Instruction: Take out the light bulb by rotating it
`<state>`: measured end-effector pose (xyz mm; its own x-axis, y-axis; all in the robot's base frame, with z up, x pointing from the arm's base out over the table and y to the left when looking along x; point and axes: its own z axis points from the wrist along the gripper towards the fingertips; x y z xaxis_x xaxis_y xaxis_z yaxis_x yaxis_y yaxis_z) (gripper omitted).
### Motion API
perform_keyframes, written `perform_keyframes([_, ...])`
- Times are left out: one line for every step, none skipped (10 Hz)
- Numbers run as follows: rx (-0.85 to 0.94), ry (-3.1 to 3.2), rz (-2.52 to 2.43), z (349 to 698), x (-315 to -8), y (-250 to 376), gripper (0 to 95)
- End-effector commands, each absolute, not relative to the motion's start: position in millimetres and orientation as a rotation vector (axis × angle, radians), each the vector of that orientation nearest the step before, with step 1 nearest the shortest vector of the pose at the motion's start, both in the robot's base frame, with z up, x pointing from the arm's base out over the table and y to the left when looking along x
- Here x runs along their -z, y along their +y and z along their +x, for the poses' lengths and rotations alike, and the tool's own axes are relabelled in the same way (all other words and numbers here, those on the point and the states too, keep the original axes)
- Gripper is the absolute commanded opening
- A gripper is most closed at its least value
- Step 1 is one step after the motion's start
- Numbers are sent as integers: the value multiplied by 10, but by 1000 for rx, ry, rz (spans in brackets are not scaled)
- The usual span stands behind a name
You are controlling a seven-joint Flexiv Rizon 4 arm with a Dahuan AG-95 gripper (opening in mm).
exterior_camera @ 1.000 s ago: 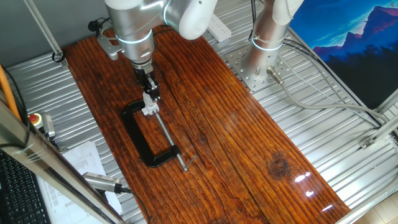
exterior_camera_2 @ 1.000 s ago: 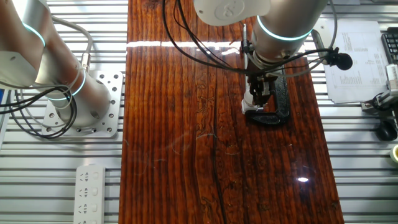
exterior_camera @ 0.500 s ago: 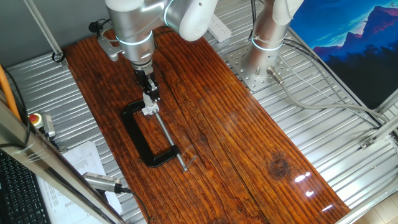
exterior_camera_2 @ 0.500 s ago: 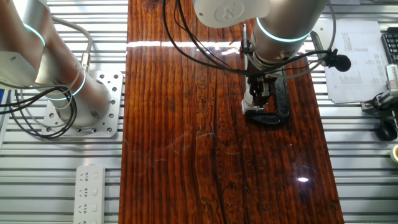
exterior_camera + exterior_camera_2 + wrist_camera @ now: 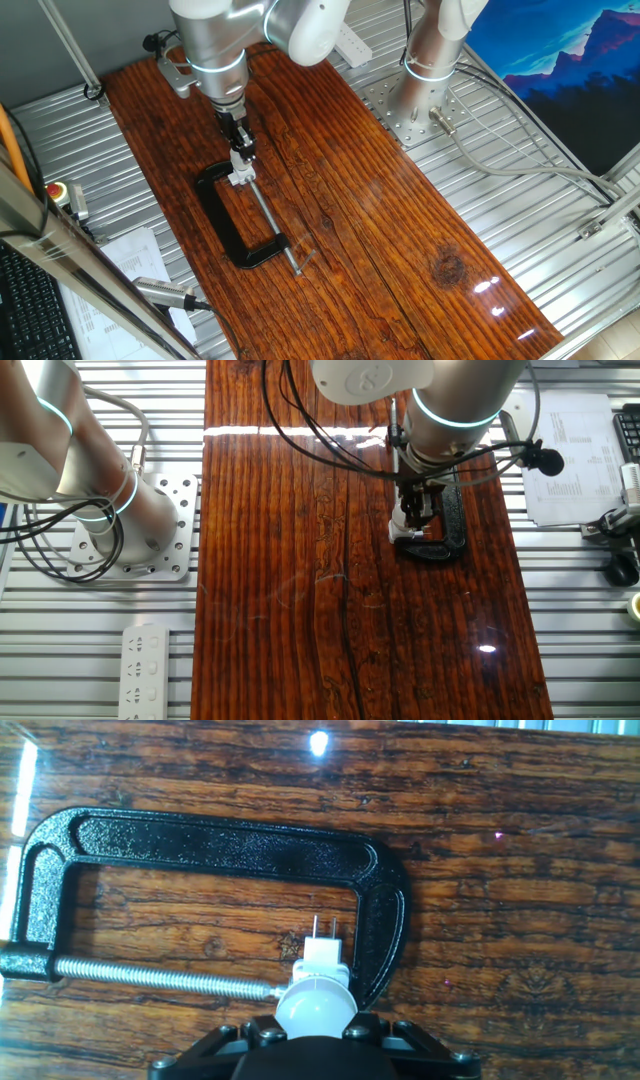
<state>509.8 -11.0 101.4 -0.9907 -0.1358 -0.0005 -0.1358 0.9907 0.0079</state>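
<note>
The light bulb [image 5: 316, 1004] is a small whitish round thing sitting on a white socket block [image 5: 322, 958], and the block is pressed between the end of the steel screw [image 5: 160, 978] and the short arm of a black C-clamp [image 5: 215, 840]. In the hand view two thin metal pins stand out from the far side of the block. The clamp lies flat on the dark wooden surface [image 5: 380, 230]. The end effector [image 5: 316, 1030] stands directly over the bulb, with its black body filling the bottom edge of the hand view; its fingers seem to sit at both sides of the bulb, but I cannot tell if they really press it or are apart from it. In one fixed view the arm comes down nearly vertical onto the upper end of the clamp [image 5: 232, 222], and in the other fixed view the end effector [image 5: 414, 520] hides the bulb.
</note>
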Motion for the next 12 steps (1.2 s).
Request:
perform_keyframes([13,-3133,242,5088,-1009,-106,0])
perform_keyframes([15,-3132,282,5087,-1009,-106,0])
perform_keyframes([15,-3134,312,5087,-1009,-106,0])
perform_keyframes([15,-3129,361,5087,-1009,-106,0])
perform_keyframes([9,-3122,417,5087,-1009,-106,0])
perform_keyframes([9,-3118,447,5087,-1009,-106,0])
perform_keyframes([8,-3112,482,5087,-1009,-106,0])
perform_keyframes([7,-3097,565,5087,-1009,-106,0])
perform_keyframes([6,-3085,628,5087,-1009,-106,0])
perform_keyframes([4,-3063,726,5087,-1009,-106,0])
perform_keyframes([0,-3045,792,5087,-1009,-106,0])
perform_keyframes([-3,-3035,828,5087,-1009,-106,0])
